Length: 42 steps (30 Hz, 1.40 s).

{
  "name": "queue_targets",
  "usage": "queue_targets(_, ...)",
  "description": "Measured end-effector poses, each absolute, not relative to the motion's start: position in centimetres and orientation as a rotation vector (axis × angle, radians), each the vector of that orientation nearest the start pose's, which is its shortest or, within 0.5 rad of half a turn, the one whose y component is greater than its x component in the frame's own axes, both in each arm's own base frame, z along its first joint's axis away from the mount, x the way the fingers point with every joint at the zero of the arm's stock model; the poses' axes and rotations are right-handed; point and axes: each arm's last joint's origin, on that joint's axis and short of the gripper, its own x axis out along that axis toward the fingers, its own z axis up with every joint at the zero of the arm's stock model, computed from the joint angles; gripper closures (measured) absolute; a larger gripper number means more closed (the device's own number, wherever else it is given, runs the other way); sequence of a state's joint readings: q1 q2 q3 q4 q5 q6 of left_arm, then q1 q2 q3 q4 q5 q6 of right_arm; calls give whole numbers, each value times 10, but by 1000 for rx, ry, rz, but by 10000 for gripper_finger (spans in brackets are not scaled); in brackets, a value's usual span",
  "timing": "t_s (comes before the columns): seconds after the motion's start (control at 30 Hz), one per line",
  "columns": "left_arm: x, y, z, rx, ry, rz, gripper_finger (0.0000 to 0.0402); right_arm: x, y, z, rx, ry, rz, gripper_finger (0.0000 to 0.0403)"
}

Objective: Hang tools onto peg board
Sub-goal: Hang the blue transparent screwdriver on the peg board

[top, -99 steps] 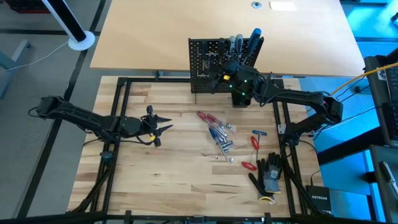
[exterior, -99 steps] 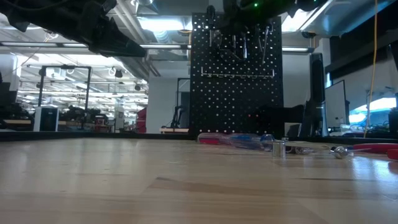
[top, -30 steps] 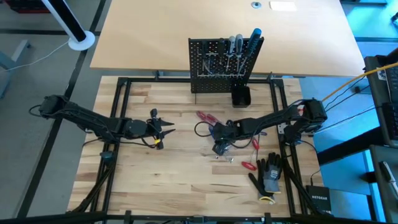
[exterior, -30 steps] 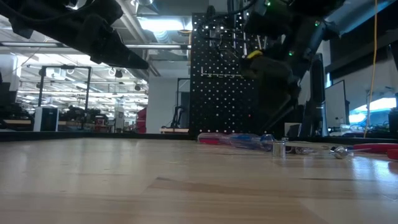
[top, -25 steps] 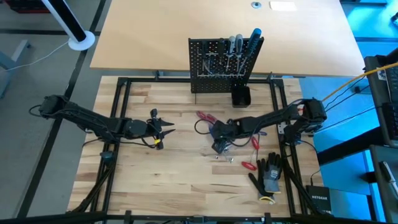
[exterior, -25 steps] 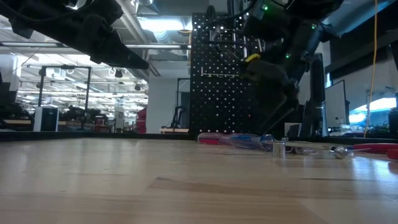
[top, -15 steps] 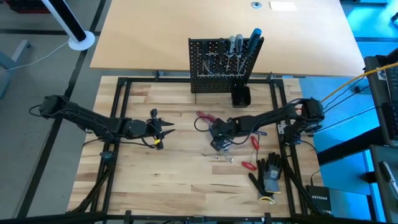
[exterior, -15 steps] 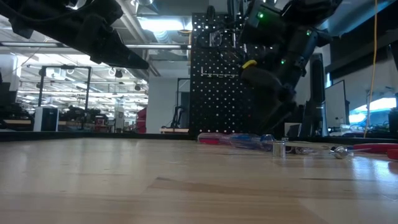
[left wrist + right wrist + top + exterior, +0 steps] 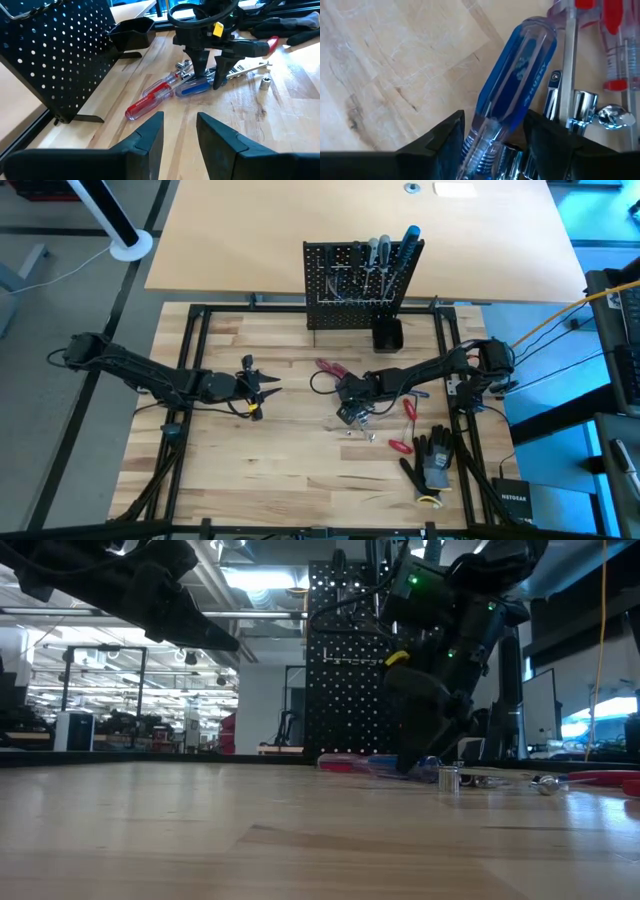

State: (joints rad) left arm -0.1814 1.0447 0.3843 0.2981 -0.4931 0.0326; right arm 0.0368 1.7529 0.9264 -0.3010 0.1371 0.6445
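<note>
The right end effector (image 9: 209,75) stood with open fingers astride the blue screwdriver (image 9: 512,85) lying on the worktop (image 9: 280,460) in front of the peg board (image 9: 355,285), so the pickup step needed closing next, while the left end effector (image 9: 268,385) waited half open, holding nothing

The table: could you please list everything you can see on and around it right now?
Peg board: one, black, upright at the table's far edge, several tools already hung.
Small cup: one, black, beside the board's foot.
Blue screwdriver: one, clear blue handle, lying mid-table between the right gripper's fingers.
Red screwdrivers: two, red, lying beside the blue one.
Red-handled tools: two, nearer the right edge.
Gloves: a black pair, near right corner.
Left gripper: open, empty, hovering left of centre.
Right gripper: open, lowered over the blue screwdriver.
</note>
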Motion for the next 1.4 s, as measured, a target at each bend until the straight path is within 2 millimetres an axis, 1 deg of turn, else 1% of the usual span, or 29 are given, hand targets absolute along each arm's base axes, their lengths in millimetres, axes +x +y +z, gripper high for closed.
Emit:
queue_targets(0.4, 204, -23, 196, 153, 350, 303, 295, 322, 8, 128, 459, 1056, -465, 201)
queue_targets(0.83, 204, -23, 196, 153, 350, 303, 295, 322, 7, 128, 444, 1050, -483, 203)
queue_targets(0.93, 204, -23, 196, 153, 350, 303, 295, 321, 7, 128, 442, 1049, -485, 219)
queue_targets(1.07, 204, -23, 196, 153, 350, 303, 295, 321, 7, 128, 441, 1050, -487, 261)
queue_targets(1.17, 204, -23, 196, 153, 350, 303, 295, 321, 7, 128, 439, 1049, -488, 283)
queue_targets(1.27, 204, -23, 196, 153, 350, 303, 295, 321, 7, 128, 437, 1048, -490, 286)
queue_targets(1.4, 204, -23, 196, 153, 350, 303, 295, 321, 7, 128, 437, 1047, -492, 276)
